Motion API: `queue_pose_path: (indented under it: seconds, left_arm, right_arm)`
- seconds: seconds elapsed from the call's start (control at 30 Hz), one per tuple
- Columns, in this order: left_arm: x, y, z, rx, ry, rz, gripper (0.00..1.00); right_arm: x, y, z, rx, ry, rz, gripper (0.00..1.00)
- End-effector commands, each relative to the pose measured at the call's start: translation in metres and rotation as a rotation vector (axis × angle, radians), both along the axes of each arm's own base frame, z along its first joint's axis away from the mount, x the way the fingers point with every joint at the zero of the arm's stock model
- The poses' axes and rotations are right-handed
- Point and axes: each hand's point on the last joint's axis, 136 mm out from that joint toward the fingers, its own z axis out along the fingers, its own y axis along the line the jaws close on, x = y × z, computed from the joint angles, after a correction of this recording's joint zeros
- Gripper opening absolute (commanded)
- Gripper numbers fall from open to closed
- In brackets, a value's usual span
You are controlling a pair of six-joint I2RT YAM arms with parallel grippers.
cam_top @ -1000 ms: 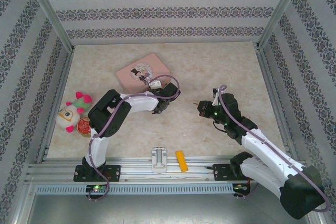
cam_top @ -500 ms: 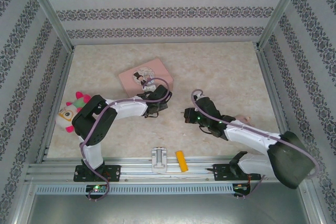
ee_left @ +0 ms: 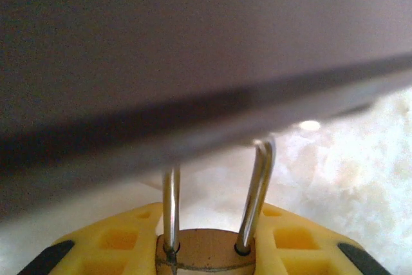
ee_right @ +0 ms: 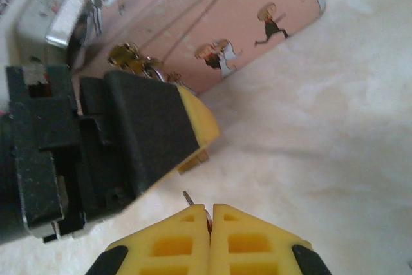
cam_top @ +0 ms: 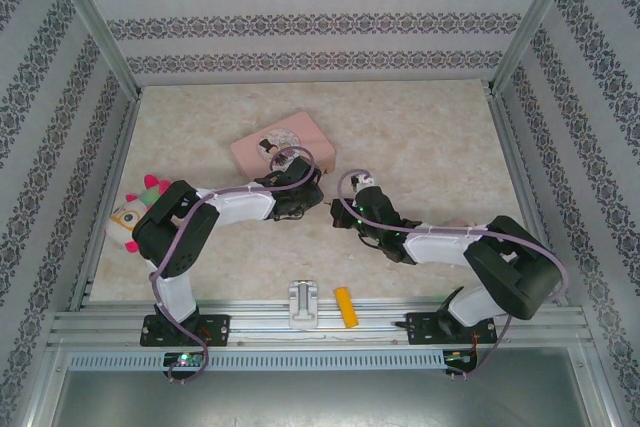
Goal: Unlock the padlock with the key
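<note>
The padlock [ee_left: 206,252] has a brass body clamped between my left gripper's [ee_left: 207,227] yellow fingers [ee_left: 109,243]. Its silvery shackle stands up towards a blurred dark edge above. In the right wrist view my right gripper [ee_right: 209,209] is shut on the key [ee_right: 188,198]. Only the key's thin tip pokes out, a short gap from the padlock's brass end [ee_right: 201,157] in the left gripper's black-and-yellow finger [ee_right: 193,120]. From above, the left gripper [cam_top: 311,201] and right gripper [cam_top: 336,213] nearly meet at mid-table.
A pink tin [cam_top: 300,135] lies just behind the left gripper and shows large as the pink tin [ee_right: 257,24]. A plush toy [cam_top: 135,212] sits at the left wall. A white bracket [cam_top: 303,304] and a yellow-orange block [cam_top: 345,307] rest near the front rail.
My right arm has swung left and stretched low across the table, bringing the key close to the left gripper. The left gripper and the pink tin have shifted slightly right.
</note>
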Motion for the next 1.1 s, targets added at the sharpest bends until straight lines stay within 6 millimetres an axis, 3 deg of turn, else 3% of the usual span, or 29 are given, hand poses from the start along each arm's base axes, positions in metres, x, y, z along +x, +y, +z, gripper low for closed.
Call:
queue_pose_path:
  seconds: [0.0,0.47,0.8,1.07]
  left_arm:
    - [0.010,-0.027,0.030,-0.251,-0.021,0.026,0.00]
    - [0.012,-0.029,0.030,-0.394,0.014,0.115,0.00]
    - [0.014,-0.034,0.028,-0.447,0.030,0.142,0.00]
    - [0.014,-0.034,0.029,-0.458,0.026,0.141,0.00]
  right_arm:
    - [0.010,0.002,0.014,0.059,-0.098,-0.050,0.00]
    - [0.018,-0.010,0.001,0.112,-0.149,-0.176,0.00]
    - [0.019,0.006,-0.002,0.172,-0.166,-0.150,0.00]
    - [0.021,0.001,-0.004,0.179,-0.174,-0.185,0.00]
